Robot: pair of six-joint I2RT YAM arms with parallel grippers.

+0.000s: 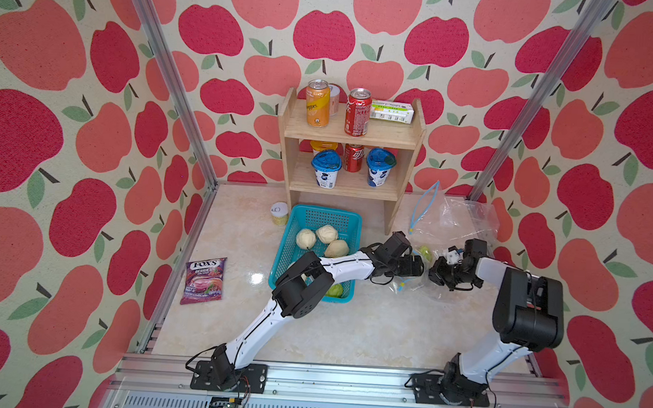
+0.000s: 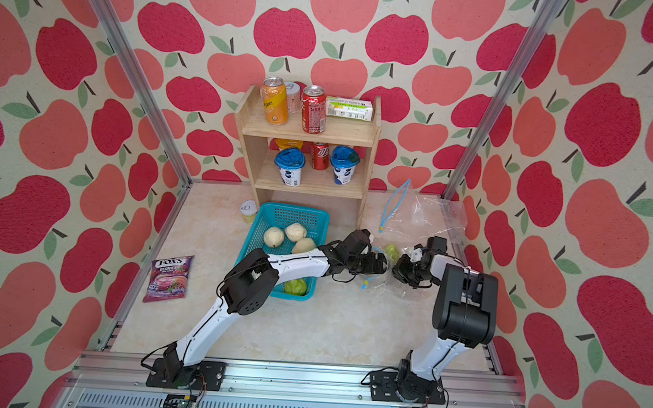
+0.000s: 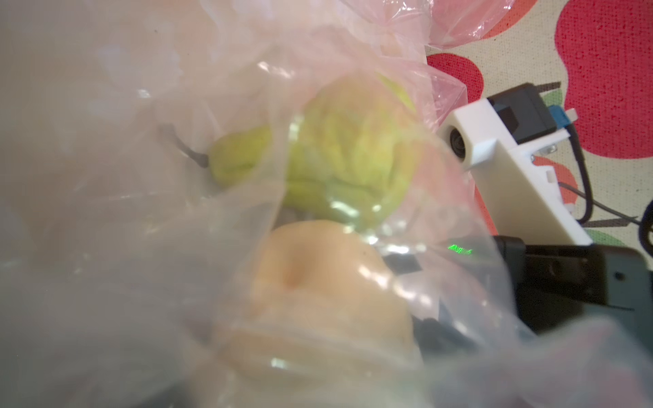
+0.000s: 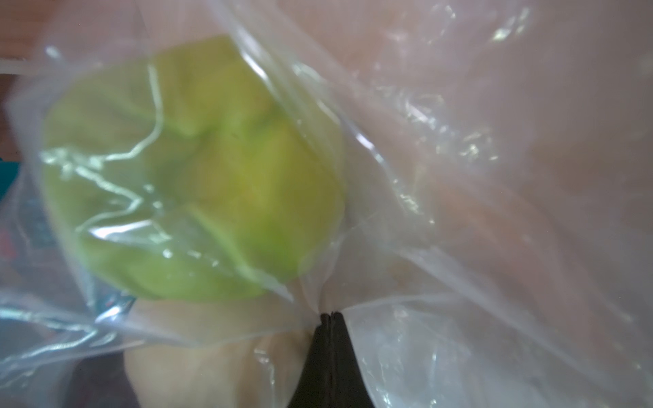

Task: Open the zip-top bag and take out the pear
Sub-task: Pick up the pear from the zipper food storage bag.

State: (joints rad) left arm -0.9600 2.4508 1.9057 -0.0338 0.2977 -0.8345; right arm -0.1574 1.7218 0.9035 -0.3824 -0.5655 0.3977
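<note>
We see the right claw [image 4: 330, 318] pinched tight on the zip-top bag [image 4: 477, 159], with the green pear [image 4: 198, 176] inside. Right of frame centre sits the left claw [image 1: 418, 267]; we cannot tell its opening.

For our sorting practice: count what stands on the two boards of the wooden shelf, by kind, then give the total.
Tall metal drink cans: 3
Short white tin: 1
Yellow tub, mostly hidden: 1
Blue-lidded white plastic cups: 2
White-and-green cardboard box: 1
Total: 8
</note>
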